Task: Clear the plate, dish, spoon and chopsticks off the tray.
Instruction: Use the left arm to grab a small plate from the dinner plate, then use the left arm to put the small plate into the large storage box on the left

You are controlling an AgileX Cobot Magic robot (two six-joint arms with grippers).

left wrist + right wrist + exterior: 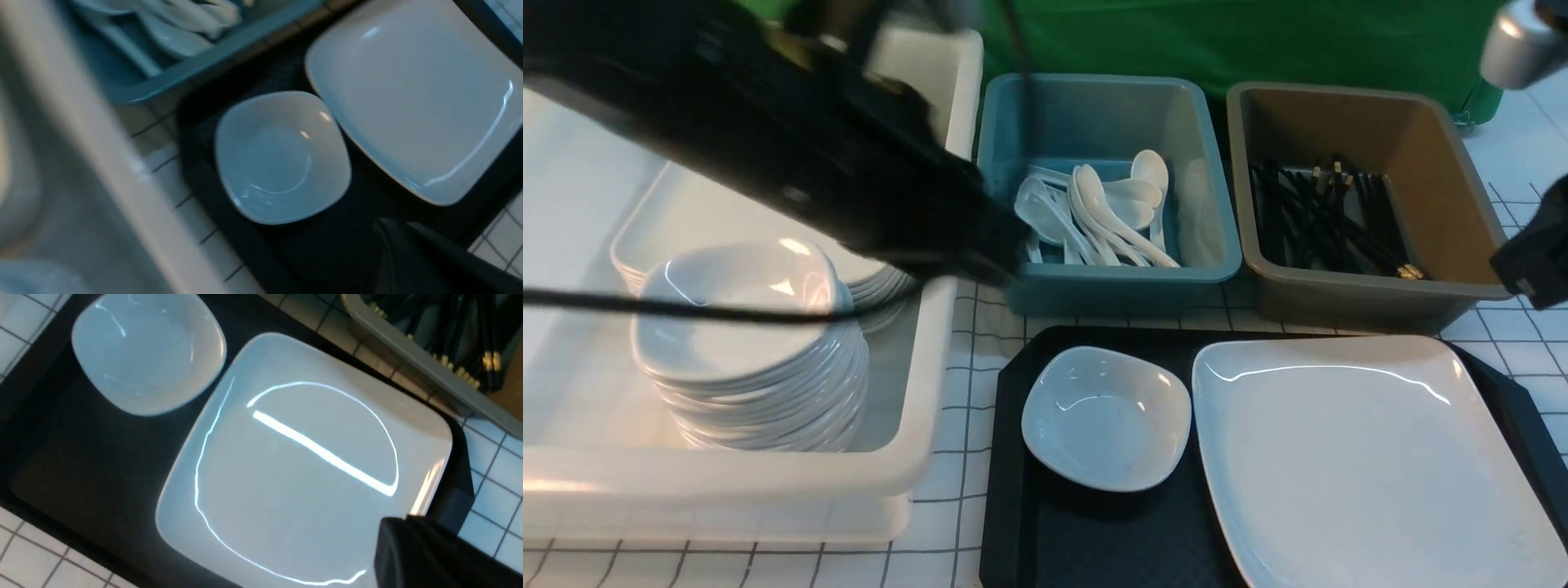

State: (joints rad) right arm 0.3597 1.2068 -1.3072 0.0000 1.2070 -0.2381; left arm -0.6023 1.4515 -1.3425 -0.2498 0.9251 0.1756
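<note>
Grippers: of the left gripper (408, 253) only one dark finger shows in its wrist view, above the tray's bare floor near the dish. Of the right gripper (412, 555) only a dark block shows, above a corner of the plate. Both are closed.
Tray: the black tray (1094, 539) lies on the white gridded bench (947, 514), from lower centre to lower right of the front view, cut off by the bottom edge.
Plate: the large white plate (1364, 457) lies flat on the tray's right part, in the lower right.
Dish: the small squarish white dish (1107, 416) sits upright on the tray's left part, just beside the plate; contact cannot be judged.
White bin: the bin (727, 490) fills the left of the frame beside the tray. It holds a stack of small dishes (743, 343) in front and stacked plates (686, 220) behind.
Left arm: the black, blurred left arm (809, 147) crosses the upper left over the bin, ending by the teal tub's near left corner.
Teal tub: the teal tub (1111, 282) stands upper centre, behind the tray, with white spoons (1103, 212) heaped inside.
Brown tub: the brown tub (1372, 294) stands upper right, behind the plate, with black chopsticks (1331, 216) lying inside.
Backdrop: green cloth (1258, 41) runs along the top.
</note>
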